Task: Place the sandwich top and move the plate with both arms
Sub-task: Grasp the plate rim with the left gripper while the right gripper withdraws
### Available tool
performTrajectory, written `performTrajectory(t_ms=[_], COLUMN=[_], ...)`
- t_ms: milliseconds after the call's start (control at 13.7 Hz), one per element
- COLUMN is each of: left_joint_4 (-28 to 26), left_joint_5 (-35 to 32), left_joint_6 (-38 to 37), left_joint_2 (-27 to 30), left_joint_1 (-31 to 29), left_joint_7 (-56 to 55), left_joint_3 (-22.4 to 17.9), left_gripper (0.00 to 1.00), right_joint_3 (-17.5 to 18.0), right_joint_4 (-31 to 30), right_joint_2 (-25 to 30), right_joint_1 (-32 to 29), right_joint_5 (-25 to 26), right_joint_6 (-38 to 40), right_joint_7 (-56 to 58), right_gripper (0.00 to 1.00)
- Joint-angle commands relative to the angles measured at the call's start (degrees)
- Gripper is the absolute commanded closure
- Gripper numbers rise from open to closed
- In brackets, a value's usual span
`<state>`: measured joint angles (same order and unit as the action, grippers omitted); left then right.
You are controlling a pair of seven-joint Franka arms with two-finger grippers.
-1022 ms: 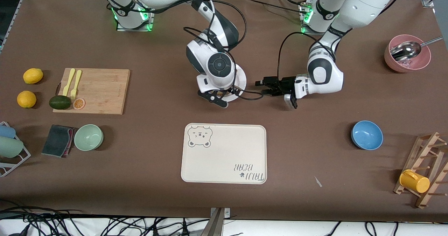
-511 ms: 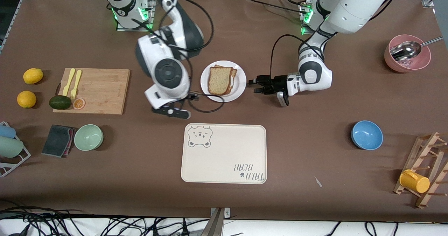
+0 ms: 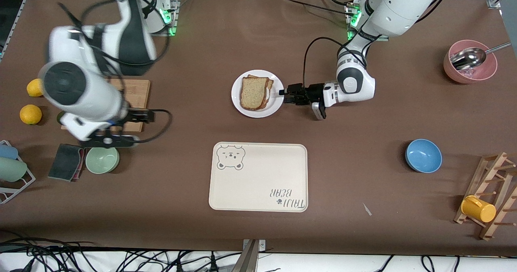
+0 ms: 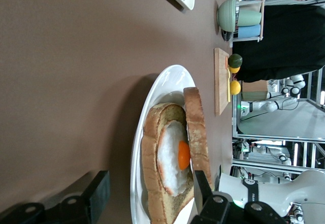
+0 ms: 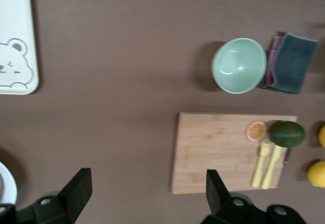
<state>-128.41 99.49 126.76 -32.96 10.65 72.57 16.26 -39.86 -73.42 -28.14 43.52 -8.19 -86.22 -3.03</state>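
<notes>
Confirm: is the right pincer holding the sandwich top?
No. The right pincer is open and empty over the cutting board; the sandwich top lies on the plate.

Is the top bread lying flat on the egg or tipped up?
Tipped. The sandwich top leans on the egg bread, egg showing, on the plate.

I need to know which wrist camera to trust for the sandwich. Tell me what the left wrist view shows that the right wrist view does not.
Only the left wrist view: the sandwich top leaning on the egg slice, with the open left gripper straddling the plate rim.
Only the right wrist view: the dark cloth and the open right gripper above bare table.
Both: green bowl, cutting board, bear tray.
</notes>
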Motion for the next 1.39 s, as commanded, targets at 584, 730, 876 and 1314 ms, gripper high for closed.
performTrajectory(t_ms=[584,730,876,1314], left_joint_4=[1.7,1.7,1.7,1.9], left_joint_5=[4.0,4.6,4.7,4.7], left_joint_6=[3.4,3.9,6.5,8.8], left_joint_2=[-0.5,-0.5,-0.4,-0.3], left_joint_1=[3.6,4.1,5.0,7.0], left_joint_7=[1.7,1.8,1.6,1.1], left_joint_3=[-0.2,-0.3,-0.2,-0.2], left_gripper=[0.50,0.50,0.51,0.56], right_joint_3=[7.9,11.2,17.5,38.5], right_joint_4=[-4.7,-5.7,-5.8,-19.7], right_joint_2=[10.1,11.8,13.4,27.0], right_joint_1=[-12.7,-17.1,-23.1,-44.6], right_joint_5=[-0.1,-0.3,1.8,9.0], right_joint_6=[4.7,3.4,2.3,-5.3], right_joint_7=[6.4,6.9,7.1,5.3], right_gripper=[0.00,0.00,0.00,0.00])
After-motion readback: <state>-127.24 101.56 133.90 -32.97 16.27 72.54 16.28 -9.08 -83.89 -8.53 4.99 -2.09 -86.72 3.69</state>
